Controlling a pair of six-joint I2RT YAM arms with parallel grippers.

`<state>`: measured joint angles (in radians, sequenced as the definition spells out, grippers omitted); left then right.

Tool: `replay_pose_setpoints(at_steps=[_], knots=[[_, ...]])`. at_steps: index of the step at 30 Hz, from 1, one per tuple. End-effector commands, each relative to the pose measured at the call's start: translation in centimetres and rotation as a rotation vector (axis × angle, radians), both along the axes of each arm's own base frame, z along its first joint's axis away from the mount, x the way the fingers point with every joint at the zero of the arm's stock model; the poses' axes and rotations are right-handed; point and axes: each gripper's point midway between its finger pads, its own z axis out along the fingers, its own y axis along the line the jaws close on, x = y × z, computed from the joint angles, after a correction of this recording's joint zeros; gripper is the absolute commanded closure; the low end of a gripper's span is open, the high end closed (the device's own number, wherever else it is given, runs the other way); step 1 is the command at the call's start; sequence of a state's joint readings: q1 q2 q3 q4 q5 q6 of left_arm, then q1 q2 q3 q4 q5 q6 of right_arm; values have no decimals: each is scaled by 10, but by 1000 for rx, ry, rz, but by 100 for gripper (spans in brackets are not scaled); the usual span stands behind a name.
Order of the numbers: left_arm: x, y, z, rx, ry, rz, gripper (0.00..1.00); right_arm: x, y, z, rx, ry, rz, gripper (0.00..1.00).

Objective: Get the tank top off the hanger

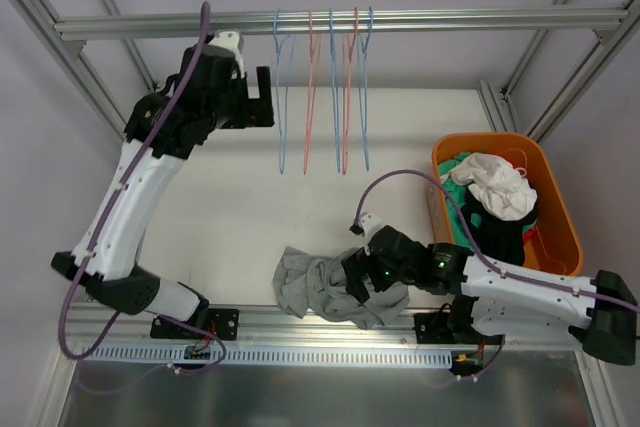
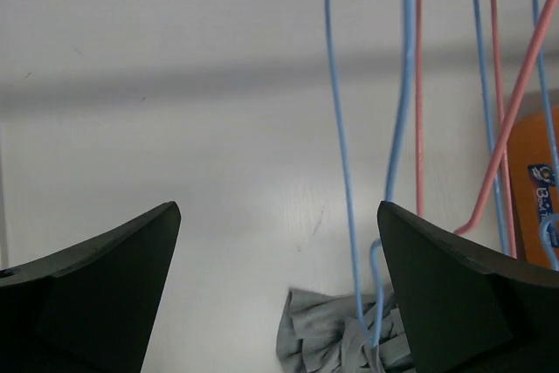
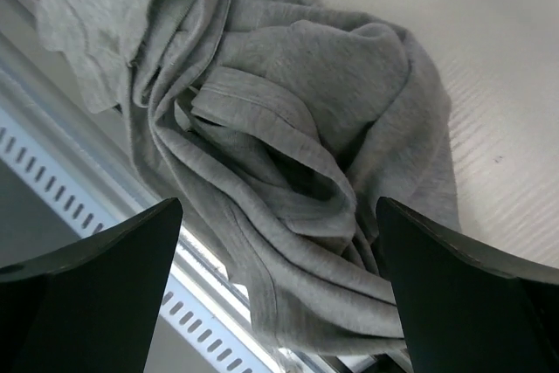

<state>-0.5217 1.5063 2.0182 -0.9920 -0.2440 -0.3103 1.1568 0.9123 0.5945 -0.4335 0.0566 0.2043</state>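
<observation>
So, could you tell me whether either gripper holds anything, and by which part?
Nothing is held: the left gripper is open by the hangers, the right gripper open above the crumpled grey tank top.

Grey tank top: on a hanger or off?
Off: the grey tank top lies crumpled at the table's near edge; blue and pink wire hangers hang bare.

Top view high behind the arm bases [image 1: 190, 325], looking down on the whole table [image 1: 230, 197], left wrist view raised beside the hangers [image 2: 339, 128], facing down at the table, right wrist view close above the tank top [image 3: 288, 111], tank top seen in all three, hangers in two.
</observation>
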Motion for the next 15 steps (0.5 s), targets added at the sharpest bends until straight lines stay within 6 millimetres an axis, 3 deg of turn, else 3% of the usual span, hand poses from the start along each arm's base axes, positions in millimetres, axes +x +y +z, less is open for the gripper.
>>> replay_pose_setpoints(at_steps=[1, 2, 3, 4, 5, 6, 8, 9, 10, 11, 12, 13, 14, 15], knots=[[-45, 52, 28, -50, -131, 150, 1, 14, 32, 6, 30, -93, -36, 1], [-52, 64, 24, -41, -143, 193, 1, 14, 36, 2, 23, -94, -36, 1], [-58, 71, 0, -22, -104, 221, 1, 14, 41, -3, 16, -87, -32, 1], [-73, 83, 6, -45, -148, 244, 2, 11, 47, -18, -27, -56, -32, 0], [-79, 88, -1, -45, -146, 251, 1, 9, 50, -25, -56, -42, -32, 0], [-84, 92, -23, -14, -112, 256, 1, 10, 50, -34, -98, -51, -46, 1], [-100, 102, -32, -14, -121, 256, 1, 4, 49, -58, -216, -59, -78, 1], [-105, 104, -53, 16, -86, 251, 1, 10, 45, -65, -259, -103, -112, 0], [-114, 109, -56, 11, -97, 246, 1, 4, 43, -72, -299, -114, -107, 0], [-117, 111, -63, 17, -93, 241, 1, 3, 45, -76, -316, -121, -114, 5], [-120, 115, -82, 46, -69, 253, 1, 2, 44, -85, -346, -131, -123, 9], [-126, 121, -87, 43, -78, 267, 1, -2, 48, -86, -346, -139, -109, 21], [-129, 124, -107, 65, -47, 281, 1, -3, 52, -83, -337, -153, -103, 73], [-131, 126, -113, 65, -49, 288, 1, 0, 56, -73, -311, -195, -107, 98]])
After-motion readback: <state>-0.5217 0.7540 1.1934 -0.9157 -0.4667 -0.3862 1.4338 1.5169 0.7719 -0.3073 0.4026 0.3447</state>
